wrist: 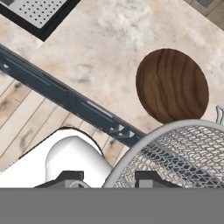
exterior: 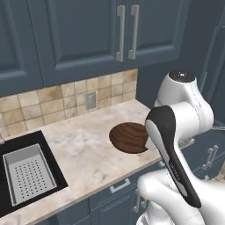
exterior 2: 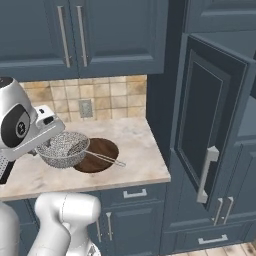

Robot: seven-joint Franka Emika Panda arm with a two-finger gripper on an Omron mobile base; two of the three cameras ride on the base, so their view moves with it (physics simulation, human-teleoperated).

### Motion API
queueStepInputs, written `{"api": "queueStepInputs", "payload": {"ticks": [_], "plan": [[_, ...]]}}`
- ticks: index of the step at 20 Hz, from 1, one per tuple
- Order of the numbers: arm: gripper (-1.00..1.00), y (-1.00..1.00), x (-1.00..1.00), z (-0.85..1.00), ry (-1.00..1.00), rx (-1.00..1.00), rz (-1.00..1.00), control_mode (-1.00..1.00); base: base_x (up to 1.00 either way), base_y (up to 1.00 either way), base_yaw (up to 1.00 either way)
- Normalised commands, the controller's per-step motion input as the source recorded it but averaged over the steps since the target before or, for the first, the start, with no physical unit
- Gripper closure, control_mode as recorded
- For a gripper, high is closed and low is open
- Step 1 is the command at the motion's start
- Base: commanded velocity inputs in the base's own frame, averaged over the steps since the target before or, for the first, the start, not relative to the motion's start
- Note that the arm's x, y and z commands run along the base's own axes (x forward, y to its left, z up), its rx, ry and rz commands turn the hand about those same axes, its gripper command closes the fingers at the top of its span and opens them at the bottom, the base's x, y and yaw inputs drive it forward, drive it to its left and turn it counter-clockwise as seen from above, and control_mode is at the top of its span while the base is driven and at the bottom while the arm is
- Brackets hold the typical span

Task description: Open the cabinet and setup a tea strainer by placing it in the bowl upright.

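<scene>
My gripper is shut on the rim of the tea strainer, a round silver mesh basket held in the air above the counter. Its thin wire handle reaches across the bowl, a shallow dark wooden dish on the marble counter. The strainer hangs over the bowl's left edge in the right base view. In the hand view the mesh of the strainer rises between my fingertips, with the bowl beyond it. The bowl is empty. The tall cabinet's door stands open on the right.
A black sink with a grey perforated tray lies at the counter's left end. A wall outlet sits on the tiled backsplash. Upper cabinets hang above. The open door's long handle juts out past the counter's right end.
</scene>
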Motion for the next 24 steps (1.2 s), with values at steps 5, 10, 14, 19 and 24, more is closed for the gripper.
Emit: {"api": "queueStepInputs", "payload": {"ticks": [5,10,14,19,24], "plan": [[1.0,0.0,0.0,0.0,0.0,0.0,0.0,1.0,0.33,0.07,0.0],[1.0,0.0,0.0,0.0,0.0,0.0,0.0,1.0,0.36,0.08,0.0],[1.0,0.0,0.0,0.0,0.0,0.0,0.0,1.0,0.36,0.11,0.0],[1.0,0.0,0.0,0.0,0.0,0.0,0.0,1.0,0.34,0.1,0.0],[1.0,0.0,0.0,0.0,0.0,0.0,0.0,1.0,0.43,0.1,0.0]]}}
